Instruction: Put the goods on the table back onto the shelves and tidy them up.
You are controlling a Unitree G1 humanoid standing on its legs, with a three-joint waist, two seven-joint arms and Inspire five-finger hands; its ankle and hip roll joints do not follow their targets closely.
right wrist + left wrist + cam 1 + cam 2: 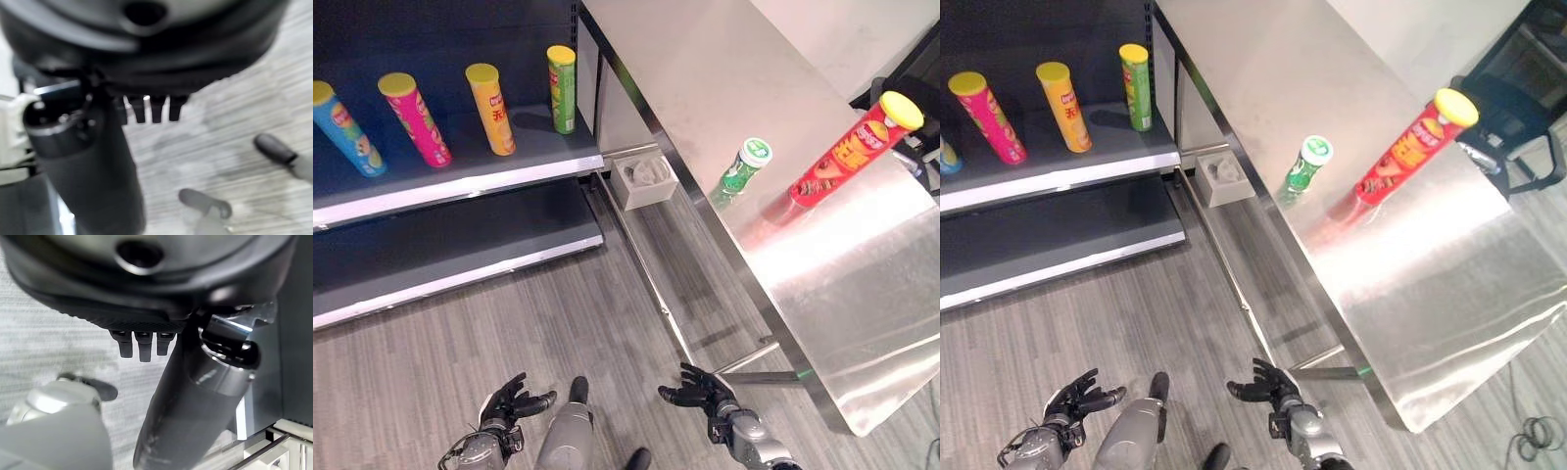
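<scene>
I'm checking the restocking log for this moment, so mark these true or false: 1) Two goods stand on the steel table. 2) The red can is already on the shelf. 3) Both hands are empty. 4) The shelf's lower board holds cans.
1) True: a red can and a green bottle stand on the steel table.
2) False: it is on the table.
3) True: the left hand and right hand hang open over the floor.
4) False: the four cans, including the green can, stand on the upper board.

grey wood-grain floor [509, 333] — dark shelving [460, 162], steel table [842, 264]
</scene>
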